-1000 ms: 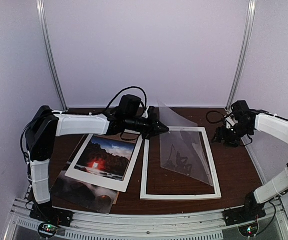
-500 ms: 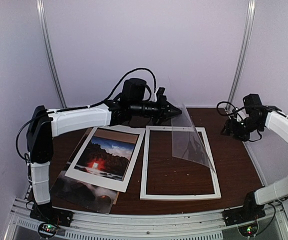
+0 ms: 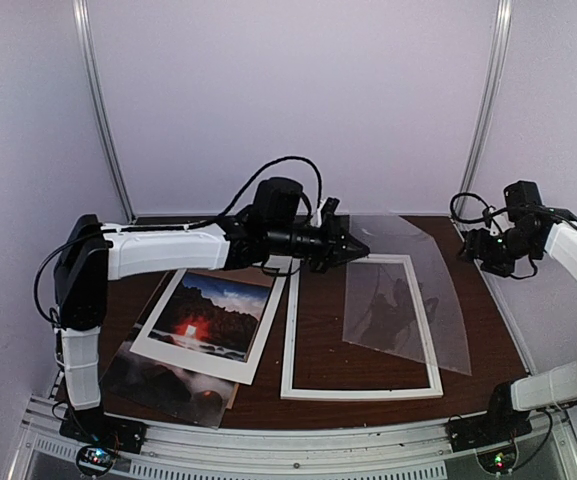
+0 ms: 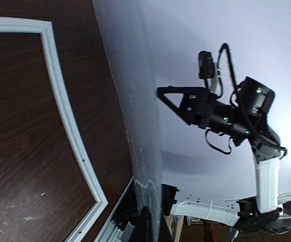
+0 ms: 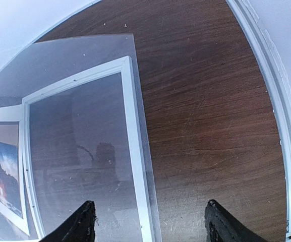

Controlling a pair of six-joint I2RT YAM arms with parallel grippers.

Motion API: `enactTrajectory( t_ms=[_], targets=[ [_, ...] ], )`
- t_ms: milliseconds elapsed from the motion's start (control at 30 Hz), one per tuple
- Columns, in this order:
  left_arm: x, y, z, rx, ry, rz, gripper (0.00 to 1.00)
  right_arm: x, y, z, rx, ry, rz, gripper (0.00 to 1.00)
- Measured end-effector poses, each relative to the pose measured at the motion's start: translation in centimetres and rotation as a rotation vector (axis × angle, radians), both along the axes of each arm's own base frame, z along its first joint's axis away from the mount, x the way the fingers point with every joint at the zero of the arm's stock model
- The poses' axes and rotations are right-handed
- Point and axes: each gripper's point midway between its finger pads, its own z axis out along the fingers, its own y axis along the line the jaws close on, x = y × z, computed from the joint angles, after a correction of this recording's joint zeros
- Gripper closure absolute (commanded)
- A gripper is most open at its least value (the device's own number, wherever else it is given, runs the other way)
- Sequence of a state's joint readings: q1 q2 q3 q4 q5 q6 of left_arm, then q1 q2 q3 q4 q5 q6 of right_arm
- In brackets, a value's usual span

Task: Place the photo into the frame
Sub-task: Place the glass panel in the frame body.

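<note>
**Caution: Clear Sheet Overhanging the Frame**

The photo (image 3: 205, 318) is lying near-left under the white mat (image 3: 208, 366), beside the frame (image 3: 358, 393) and not yet inside it. The clear sheet (image 3: 408, 310) is held up in the air over the frame's right rail. The left gripper (image 3: 360, 247) is pinching the sheet's left edge. The right gripper (image 5: 149, 203) is hovering, spread wide and empty.
</note>
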State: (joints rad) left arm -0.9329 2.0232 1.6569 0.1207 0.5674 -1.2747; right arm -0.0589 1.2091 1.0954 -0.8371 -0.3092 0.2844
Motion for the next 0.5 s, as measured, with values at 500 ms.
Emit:
enactTrajectory(
  t_ms=[500],
  targets=[
    [-0.6, 3.9, -15.0, 0.271, 0.158, 0.103, 1.00, 0.4, 0.5, -2.2, 0.027, 0.051, 0.017, 0.27]
  ],
)
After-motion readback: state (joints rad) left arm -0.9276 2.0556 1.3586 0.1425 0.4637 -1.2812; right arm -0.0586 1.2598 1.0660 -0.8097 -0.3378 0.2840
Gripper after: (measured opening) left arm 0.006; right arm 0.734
